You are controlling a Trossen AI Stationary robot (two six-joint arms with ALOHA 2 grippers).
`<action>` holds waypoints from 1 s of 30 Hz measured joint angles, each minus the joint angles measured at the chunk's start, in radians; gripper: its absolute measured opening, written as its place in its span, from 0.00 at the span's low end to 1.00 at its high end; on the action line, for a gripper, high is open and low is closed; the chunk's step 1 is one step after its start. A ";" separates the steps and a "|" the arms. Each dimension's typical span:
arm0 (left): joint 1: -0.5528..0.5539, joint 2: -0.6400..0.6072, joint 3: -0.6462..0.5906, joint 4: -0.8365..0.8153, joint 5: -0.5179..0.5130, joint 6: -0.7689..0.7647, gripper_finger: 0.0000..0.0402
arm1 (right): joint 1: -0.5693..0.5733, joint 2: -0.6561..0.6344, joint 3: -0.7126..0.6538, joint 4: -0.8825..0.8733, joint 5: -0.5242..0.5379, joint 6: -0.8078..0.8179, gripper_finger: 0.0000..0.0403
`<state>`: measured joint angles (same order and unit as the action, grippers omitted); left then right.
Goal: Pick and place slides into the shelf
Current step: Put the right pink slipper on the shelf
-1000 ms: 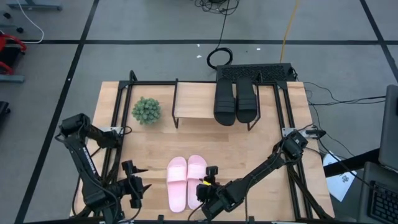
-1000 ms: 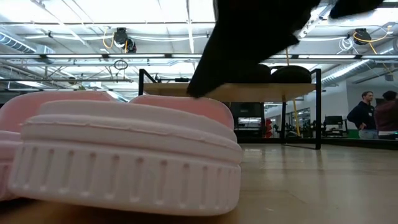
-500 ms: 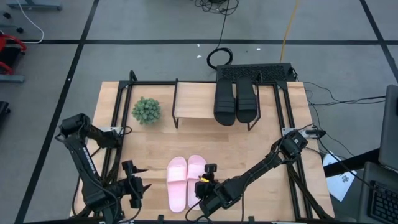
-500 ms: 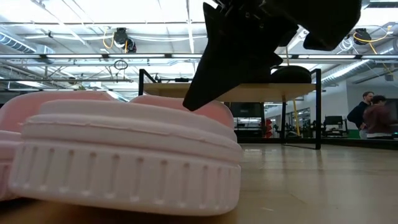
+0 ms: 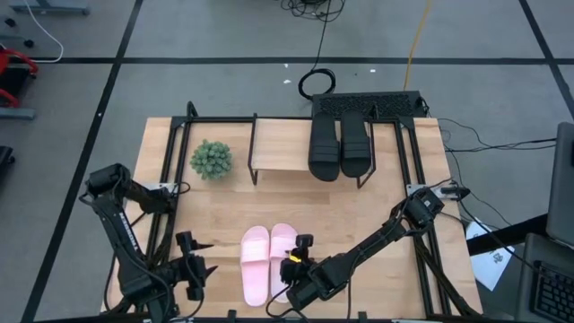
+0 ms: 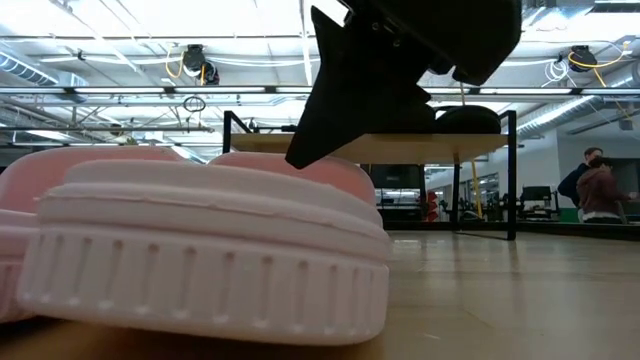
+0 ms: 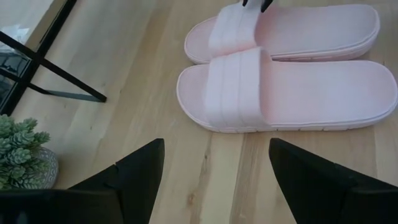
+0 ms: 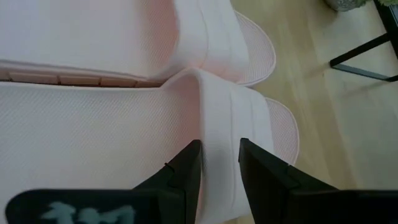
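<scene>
Two light pink slides (image 5: 256, 266) (image 5: 282, 253) lie side by side, soles down, near the table's near edge. My right gripper (image 5: 294, 258) (image 8: 221, 155) stands over the right-hand one, its fingers close together about the strap. My left gripper (image 5: 195, 267) (image 7: 214, 168) waits open, well above the table, just left of the pink pair, touching nothing. The black slides (image 5: 325, 144) (image 5: 355, 144) sit on the right end of the shelf (image 5: 280, 144) at the far side. My right gripper comes from above, pointing down, at the strap (image 8: 217, 124) of the right-hand pink slide, across its width. The strap runs into the narrow gap between the two fingers (image 8: 186, 171). The slide (image 6: 200, 250) lies flat on the table, not lifted.
A small potted plant (image 5: 211, 159) stands left of the shelf. Black frame rails (image 5: 166, 206) run along the table's left and right sides. Bare wood (image 5: 296, 202) lies between the pink pair and the shelf. People stand far off in the room (image 6: 600, 185).
My right gripper has edged a little toward the table's left and kept its height over the right-hand pink slide's strap. Both pink slides have stayed where they were.
</scene>
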<state>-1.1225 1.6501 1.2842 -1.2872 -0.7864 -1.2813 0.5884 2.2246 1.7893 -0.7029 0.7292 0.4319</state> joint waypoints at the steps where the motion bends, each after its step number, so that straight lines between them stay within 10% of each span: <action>1: 0.000 0.000 0.000 0.000 0.000 0.006 0.73 | 0.002 0.000 0.000 0.000 0.000 0.004 0.24; 30: 0.000 0.000 0.000 0.001 0.000 0.020 0.73 | 0.000 -0.003 -0.089 0.023 0.048 0.010 0.21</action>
<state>-1.1225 1.6497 1.2842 -1.2858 -0.7864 -1.2610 0.5887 2.2219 1.7004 -0.6798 0.7770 0.4421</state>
